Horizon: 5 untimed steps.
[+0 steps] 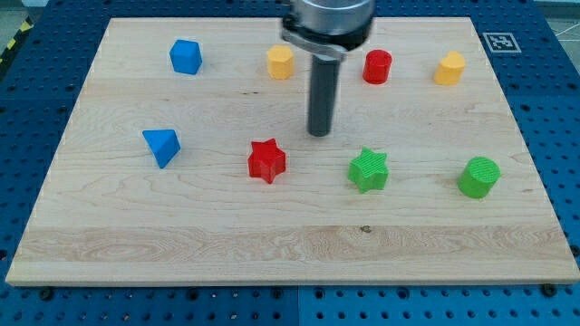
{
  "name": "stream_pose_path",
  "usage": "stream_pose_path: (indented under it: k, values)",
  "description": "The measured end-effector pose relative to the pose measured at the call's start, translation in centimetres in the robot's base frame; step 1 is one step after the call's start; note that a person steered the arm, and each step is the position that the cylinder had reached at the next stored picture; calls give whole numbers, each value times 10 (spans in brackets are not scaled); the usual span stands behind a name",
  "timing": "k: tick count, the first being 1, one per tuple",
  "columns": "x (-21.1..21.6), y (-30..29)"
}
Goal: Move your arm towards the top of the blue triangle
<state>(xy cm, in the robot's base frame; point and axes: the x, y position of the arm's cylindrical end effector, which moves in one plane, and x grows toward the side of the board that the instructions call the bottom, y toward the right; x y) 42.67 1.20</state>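
The blue triangle (162,146) lies on the wooden board (181,244) at the view's left, about mid-height. My tip (319,134) rests on the board near the centre, well to the right of the blue triangle and slightly higher in the view. The red star (266,160) lies between them, just below and left of my tip. My tip touches no block.
A blue cube-like block (186,56) sits at the top left. A yellow block (281,62), a red cylinder (377,66) and a yellow block (449,68) line the top. A green star (369,169) and a green cylinder (478,177) lie at the right.
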Motion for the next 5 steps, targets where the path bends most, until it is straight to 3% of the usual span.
stream_pose_path:
  k: [3, 5]
  values:
    - [-11, -132]
    - [21, -166]
